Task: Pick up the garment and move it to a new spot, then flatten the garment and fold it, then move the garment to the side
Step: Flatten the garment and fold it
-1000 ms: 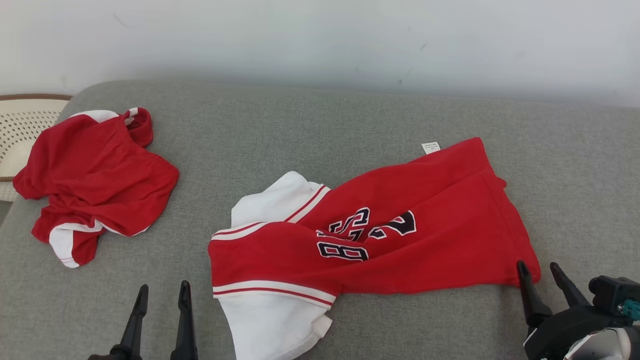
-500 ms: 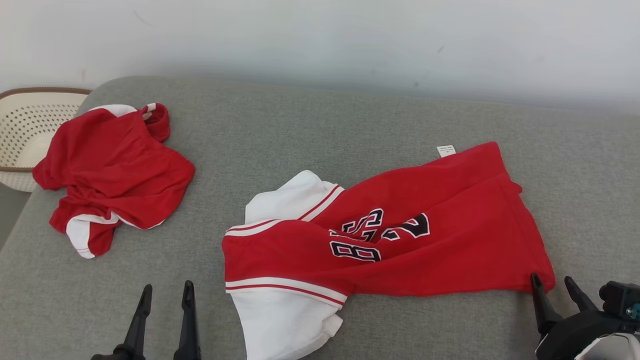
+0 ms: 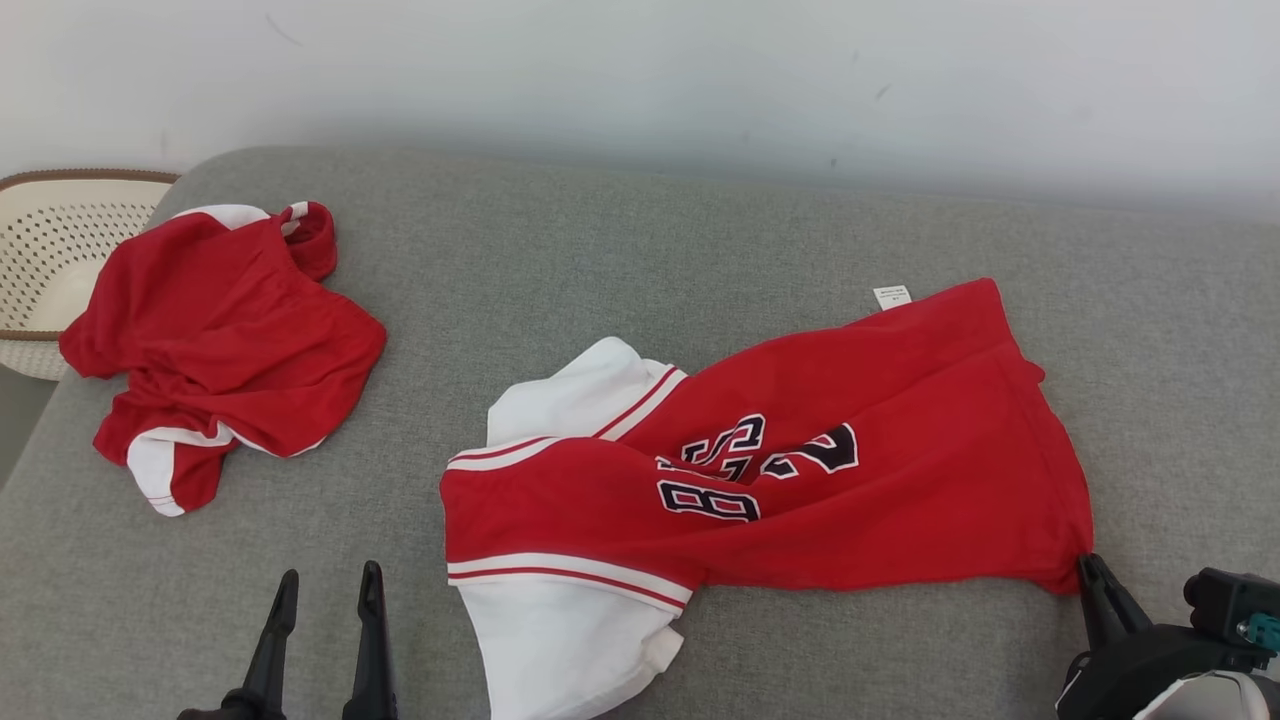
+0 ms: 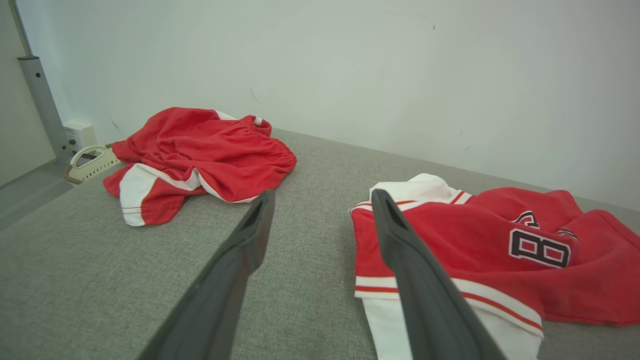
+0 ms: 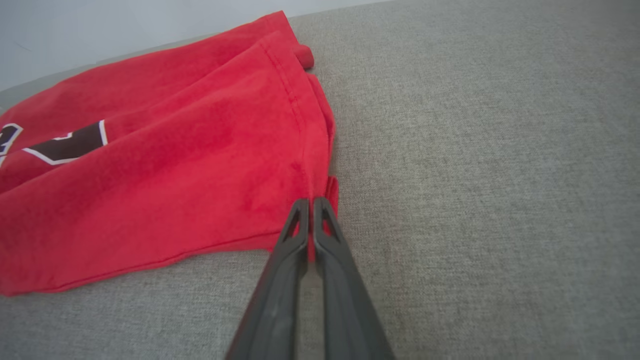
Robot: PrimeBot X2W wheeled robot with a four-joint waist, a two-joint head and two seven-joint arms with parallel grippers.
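Garment (image 3: 880, 480), red and white, lying ahead of us, its near corner pinched tight in our right gripper (image 5: 311, 202), our left gripper (image 3: 325, 582) parted wide and empty, just left of it

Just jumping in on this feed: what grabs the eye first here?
The big red jersey with white sleeves and dark lettering, sprawled across the grey cushion, its near right corner pinched in the shut right pincer. Next, a crumpled red garment at far left near a perforated basket; the left pincer hangs open, holding nothing.
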